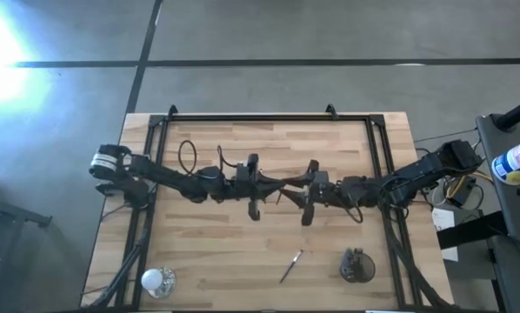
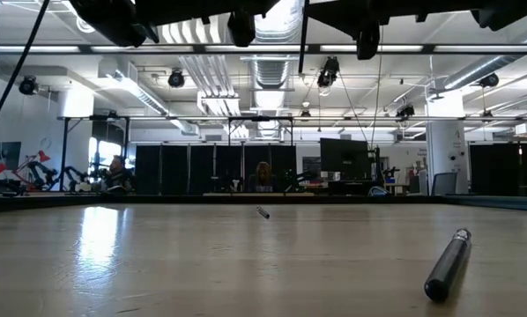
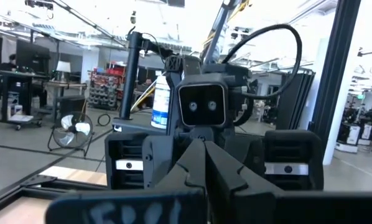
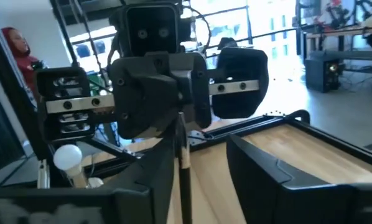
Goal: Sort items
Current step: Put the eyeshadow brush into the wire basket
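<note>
1. High view: the two arms meet nose to nose above the middle of the wooden counter (image 1: 208, 252). The left claw (image 1: 273, 188) and right claw (image 1: 293, 193) face each other, and a slim stick (image 1: 286, 192) bridges the narrow gap between them. Another stick (image 1: 290, 266) lies loose on the counter, nearer the front edge than the claws. Just beside it toward the right arm's side stands a dark round cup (image 1: 356, 265). A white bulb-like thing (image 1: 156, 281) stands at the front corner on the left arm's side.

2. Low view: a dark stick with a metal band (image 2: 448, 264) lies on the counter close to the camera. A second small stick (image 2: 262, 212) lies far behind it. A thin stick (image 2: 303, 25) hangs upright between the claws overhead.

3. Left wrist view: the left claw (image 3: 204, 155) is clenched, its fingertips (image 3: 195, 158) pressed together just in front of the right arm's wrist camera.

4. Right wrist view: the right claw (image 4: 201, 180) is released, its dark fingers (image 4: 270, 171) standing apart. The stick with a pale segment (image 4: 183, 165) runs upright between them, its upper end at the left claw, which grasps it.
</note>
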### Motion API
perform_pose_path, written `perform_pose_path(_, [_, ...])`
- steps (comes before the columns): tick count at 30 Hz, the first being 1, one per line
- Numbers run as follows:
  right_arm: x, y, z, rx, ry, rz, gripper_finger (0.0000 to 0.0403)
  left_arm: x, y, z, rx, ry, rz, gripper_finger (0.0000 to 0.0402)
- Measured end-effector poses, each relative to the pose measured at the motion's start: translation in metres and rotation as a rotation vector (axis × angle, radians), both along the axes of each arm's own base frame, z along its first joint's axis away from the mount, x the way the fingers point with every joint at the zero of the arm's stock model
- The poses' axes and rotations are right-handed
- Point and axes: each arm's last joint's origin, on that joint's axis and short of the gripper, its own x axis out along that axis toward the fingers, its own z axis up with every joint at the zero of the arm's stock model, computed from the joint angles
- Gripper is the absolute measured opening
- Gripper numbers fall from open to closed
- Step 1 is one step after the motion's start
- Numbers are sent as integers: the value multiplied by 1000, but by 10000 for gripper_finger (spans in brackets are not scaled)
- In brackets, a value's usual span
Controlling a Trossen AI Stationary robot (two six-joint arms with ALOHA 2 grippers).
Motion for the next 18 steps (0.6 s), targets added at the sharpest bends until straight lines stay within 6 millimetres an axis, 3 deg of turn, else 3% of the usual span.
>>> perform_pose_path(3, [2, -1, 1, -6, 1, 25, 112, 0, 0, 0, 9, 3, 3, 0])
perform_pose_path(8, [2, 0, 2, -22, 3, 44, 23, 0, 0, 0, 13, 4, 9, 0])
perform_pose_path(13, [-8, 8, 4, -16, 62, 71, 14, -1, 1, 0, -30, 42, 25, 5])
perform_pose_path(18, [-34, 27, 14, 27, 132, 106, 12, -7, 2, 0, -40, 91, 33, 38])
